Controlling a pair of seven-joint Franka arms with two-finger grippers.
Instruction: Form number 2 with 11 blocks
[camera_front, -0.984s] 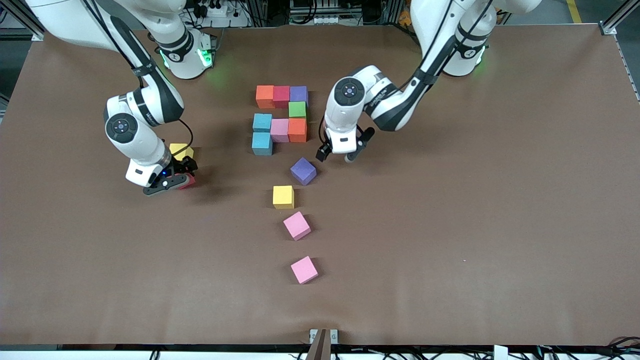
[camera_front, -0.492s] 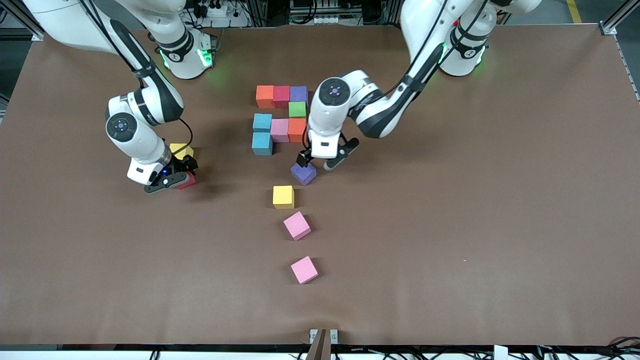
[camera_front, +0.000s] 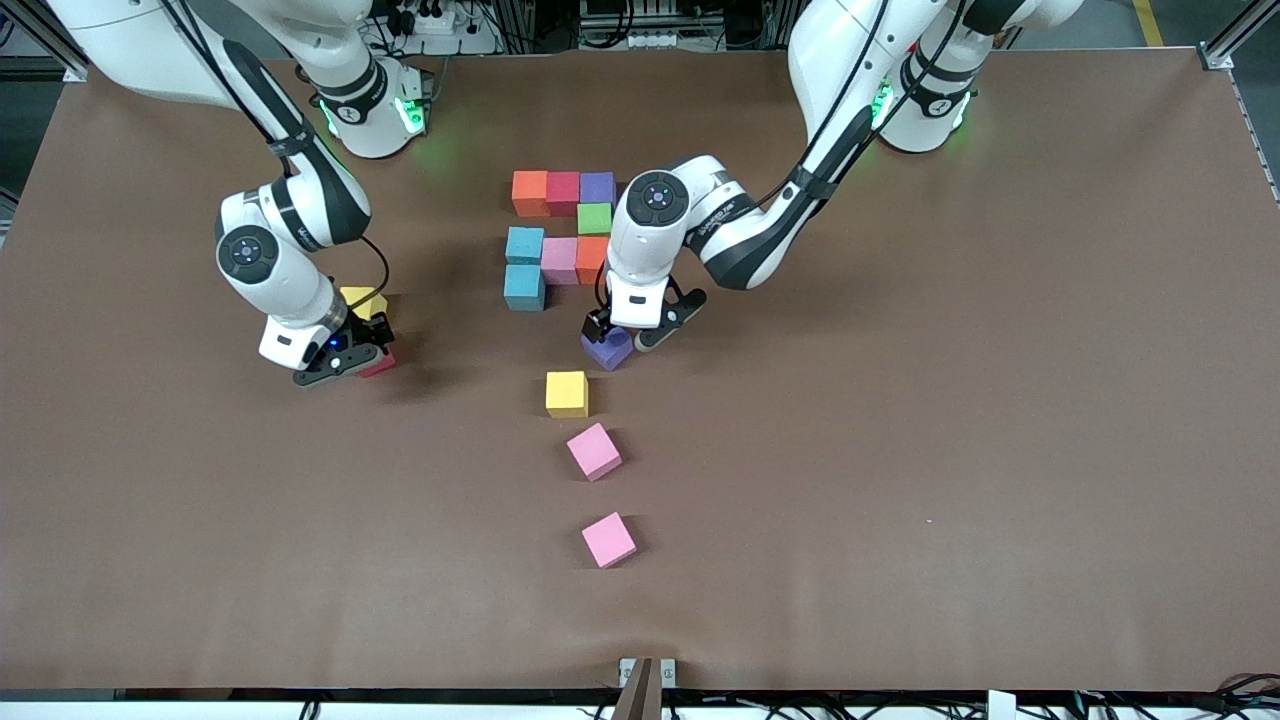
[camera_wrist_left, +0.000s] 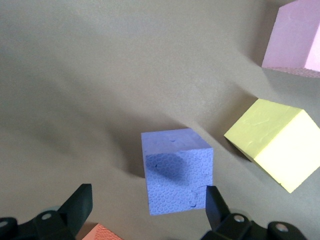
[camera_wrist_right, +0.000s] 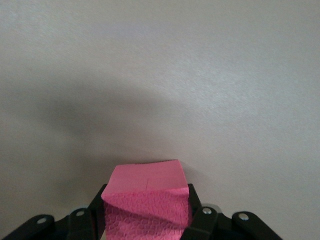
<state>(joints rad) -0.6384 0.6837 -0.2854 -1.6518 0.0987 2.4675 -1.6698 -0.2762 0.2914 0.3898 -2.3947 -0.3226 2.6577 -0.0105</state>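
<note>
A part-built figure of touching blocks lies mid-table: orange (camera_front: 530, 192), red (camera_front: 563, 192), purple (camera_front: 597, 187), green (camera_front: 595, 218), orange (camera_front: 592, 259), mauve-pink (camera_front: 559, 260) and two light blue (camera_front: 524, 244) (camera_front: 524, 287). My left gripper (camera_front: 622, 335) (camera_wrist_left: 147, 207) is open and above a loose purple block (camera_front: 607, 351) (camera_wrist_left: 175, 175), which lies untouched below the fingers. My right gripper (camera_front: 350, 357) (camera_wrist_right: 146, 207) is shut on a red block (camera_front: 381, 365) (camera_wrist_right: 145, 197), low over the table toward the right arm's end.
A yellow block (camera_front: 567, 393) (camera_wrist_left: 272, 142) lies just nearer the camera than the purple one. Two brighter pink cubes (camera_front: 594, 451) (camera_front: 608, 540) lie nearer still. Another yellow block (camera_front: 360, 298) sits beside the right gripper.
My left gripper has swung from beside the orange block toward the right arm's end to above the loose purple block. The right gripper has barely shifted.
</note>
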